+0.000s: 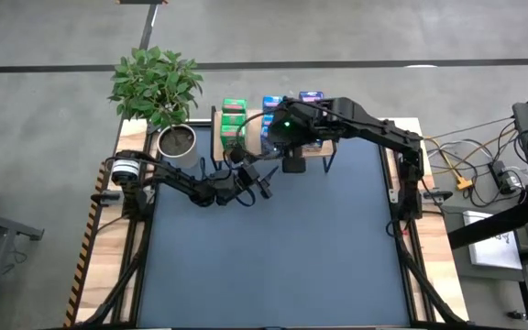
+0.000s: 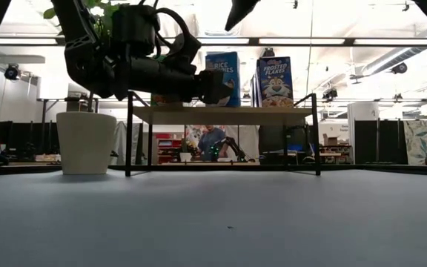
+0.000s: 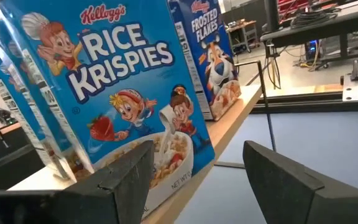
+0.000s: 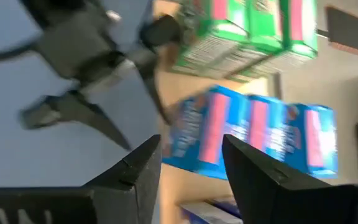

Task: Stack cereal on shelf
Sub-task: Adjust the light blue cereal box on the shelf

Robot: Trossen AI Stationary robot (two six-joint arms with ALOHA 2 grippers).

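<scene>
Right up against my left wrist camera is a Rice Krispies box (image 3: 117, 99), glossy printed cardboard, standing upright on the pale wooden shelf (image 3: 229, 124) with a Frosted Flakes box (image 3: 210, 59) just beyond it. My left gripper (image 3: 197, 171) has its fingers partly open and empty, level with the shelf's front edge. From above, I see green boxes (image 1: 234, 117) at the shelf's left end and blue ones (image 1: 273, 105) beside them, all on the board. My right gripper (image 4: 191, 168) hovers over the blue row, fingers partly apart with nothing between them.

I'd judge these boxes light, hollow and easily dented, with slick faces that could slip. I'd pinch across the narrow sides, low and gently. Thin black metal legs (image 2: 129, 133) carry the board, so a nudge could topple the row. Left of the shelf sits a white plant pot (image 2: 86, 142).
</scene>
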